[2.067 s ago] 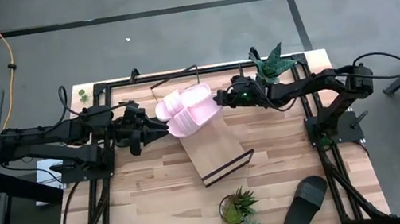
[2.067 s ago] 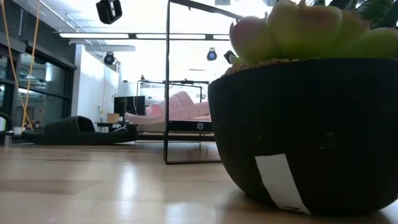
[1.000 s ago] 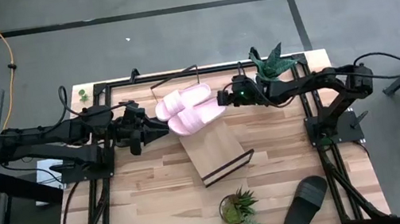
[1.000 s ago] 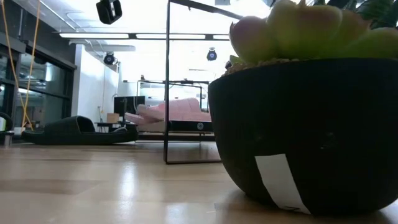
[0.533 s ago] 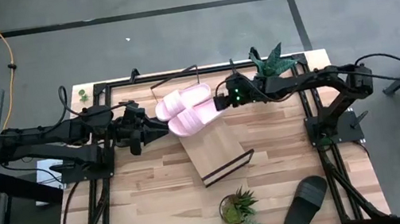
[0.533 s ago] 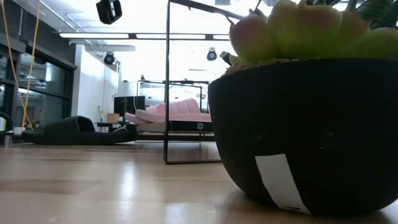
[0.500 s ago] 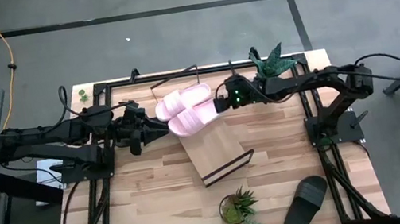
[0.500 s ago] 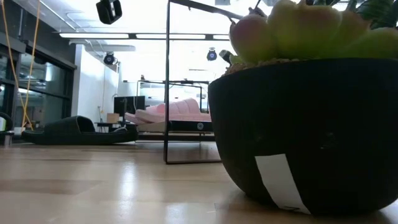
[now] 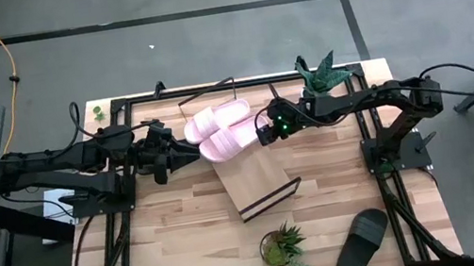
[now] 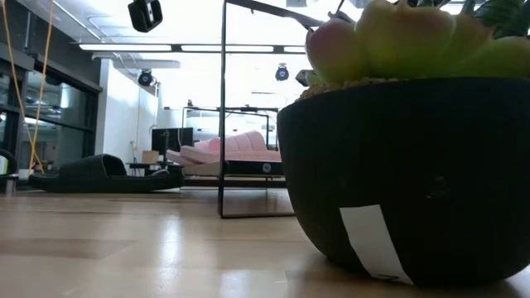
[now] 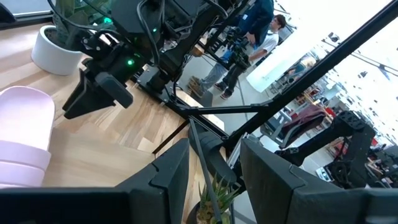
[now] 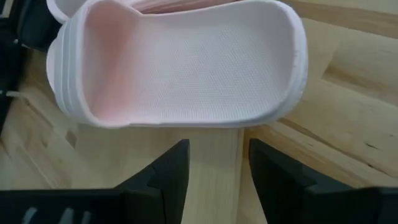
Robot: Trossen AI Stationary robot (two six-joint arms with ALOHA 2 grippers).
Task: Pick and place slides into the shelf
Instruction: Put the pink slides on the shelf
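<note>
You were in the placing step for the pink pair, as I judged it. At centre left of the high view your left claw (image 9: 185,154) sat at the left end of the two pink slides (image 9: 220,131). Its own wrist view showed the fingers parted, with a thin black rod of the shelf's frame running into the gap between them, so it most likely gripped that rod; whether a fingertip touched the nearer slide I could not tell.

The two pink slides lay side by side across the upper end of the shelf (image 9: 259,182), just above the centre of that frame. The lower part of the board was bare, and nothing else lay on it.

Right of them, your right claw (image 9: 261,132) was just beside the slides' right end. Its wrist view showed the fingers (image 12: 171,171) apart, with shelf wood between them and a pink slide's heel (image 12: 186,65) just ahead, apart from the tips and ungripped.

One black slide (image 9: 362,241) lay on the desk (image 9: 169,249) at lower right, well apart from the shelf. Your next move probably called for keeping the right claw at the pink slides and closing it there.
</note>
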